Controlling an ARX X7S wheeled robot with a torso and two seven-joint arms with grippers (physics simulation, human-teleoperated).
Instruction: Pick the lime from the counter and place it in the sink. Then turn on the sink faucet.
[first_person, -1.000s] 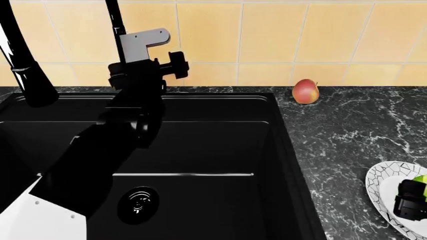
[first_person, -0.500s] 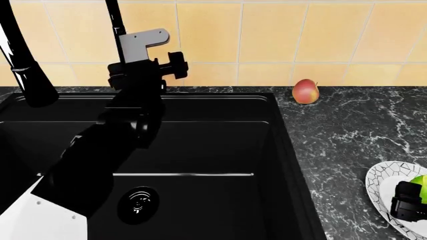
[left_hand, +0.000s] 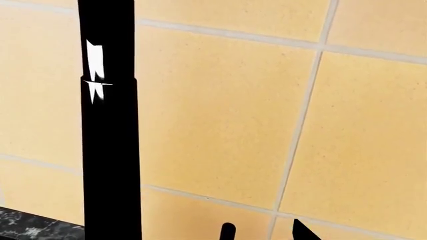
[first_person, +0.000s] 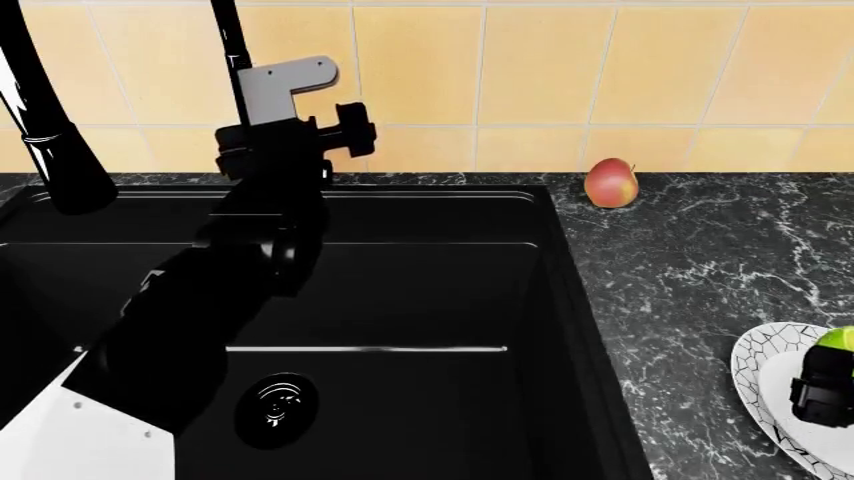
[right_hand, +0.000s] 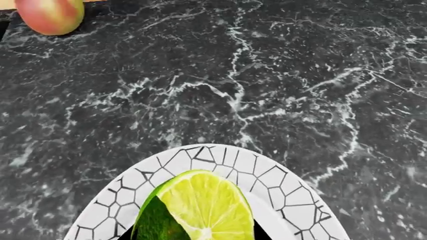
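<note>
We see the right end effector at the head view's lower right edge, black, over a white plate with a crackle pattern that sits on the dark veined table. The lime sits between its fingers, cut face up in the right wrist view, dark finger surfaces pressed on both flanks. We read the fingers as clamped on the lime; whether the fruit touches the plate we cannot tell.

Beyond this end effector, near the tiled wall, a red-and-yellow fruit rests on the table, well apart from the plate.

The left end effector shows only as two black fingertips with a gap between them, facing the yellow tiles, holding nothing. The sink faucet stands as a black tube beside it, not touching. The sink lies below the left arm.
</note>
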